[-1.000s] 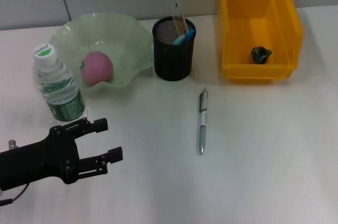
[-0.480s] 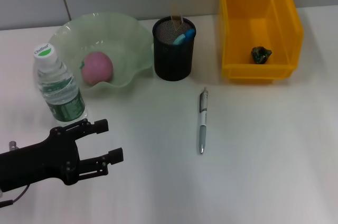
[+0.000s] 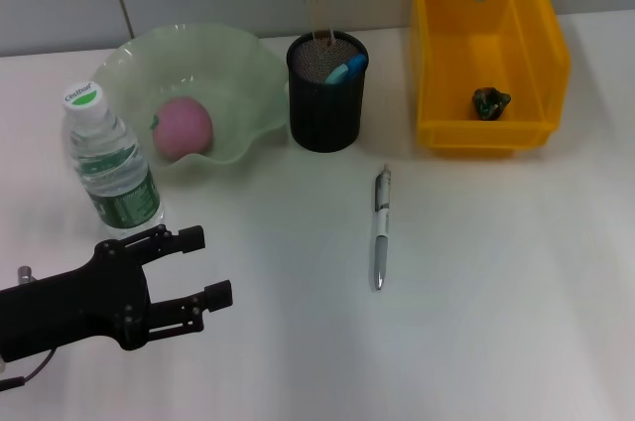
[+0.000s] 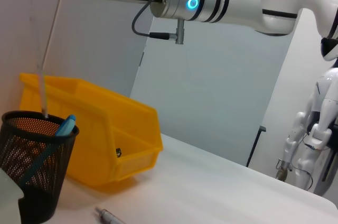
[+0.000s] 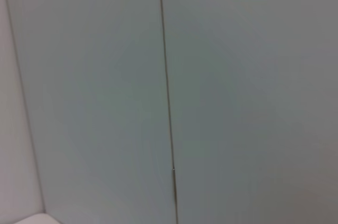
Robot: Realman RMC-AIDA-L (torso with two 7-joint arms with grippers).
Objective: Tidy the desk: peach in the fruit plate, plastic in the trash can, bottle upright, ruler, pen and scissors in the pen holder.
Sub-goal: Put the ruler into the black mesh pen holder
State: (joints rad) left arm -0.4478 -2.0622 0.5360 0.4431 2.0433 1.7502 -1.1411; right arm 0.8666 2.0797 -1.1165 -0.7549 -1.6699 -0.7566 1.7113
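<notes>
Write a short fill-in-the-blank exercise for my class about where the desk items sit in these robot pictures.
1. The peach lies in the green ____.
2. The water bottle stands ____ beside the fruit plate.
3. The pen lies on the table, in front of the black ____.
4. The crumpled plastic sits inside the ____ bin.

Missing words: fruit plate; upright; pen holder; yellow

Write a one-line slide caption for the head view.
Peach in plate, bottle upright, pen on desk; left end effector open in the foreground.
</notes>
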